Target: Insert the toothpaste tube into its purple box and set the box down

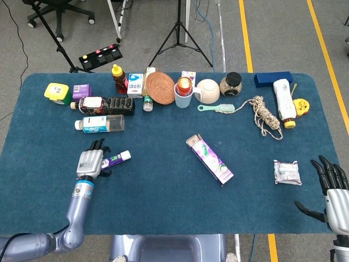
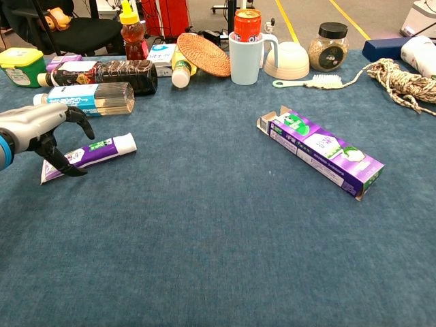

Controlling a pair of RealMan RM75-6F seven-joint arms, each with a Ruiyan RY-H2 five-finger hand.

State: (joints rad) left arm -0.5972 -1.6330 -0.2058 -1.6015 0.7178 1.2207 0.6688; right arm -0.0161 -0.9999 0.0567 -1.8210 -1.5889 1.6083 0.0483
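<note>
Your table [image 1: 163,180], blue cloth, fills most of the head view. Purple box [image 1: 210,159] lies flat just right of frame centre, angled upper left to lower right; in chest view its open flap end [image 2: 267,121] faces upper left. Toothpaste tube [image 1: 115,159] lies flat at left-centre of the head view, white cap end toward the right, well apart from the box.

Your left hand [image 1: 90,161] is over the tube's tail end at lower left. In chest view the fingers [image 2: 76,117] arch over the tube & the thumb reaches down on the near side. The tube is still flat on the cloth; can't tell if fingers actually touch it, so no grip visible.

Your right hand [image 1: 330,185] sits at the lower right corner of the head view, fingers spread, nothing in it. Not seen in chest view.

Along the top of the frame: clear water bottle [image 1: 100,124] just above the left hand, woven coaster [image 1: 160,87], cup w/ red can [image 1: 184,93], rope coil [image 1: 265,117]. Small foil packet [image 1: 287,172] near the right hand.
</note>
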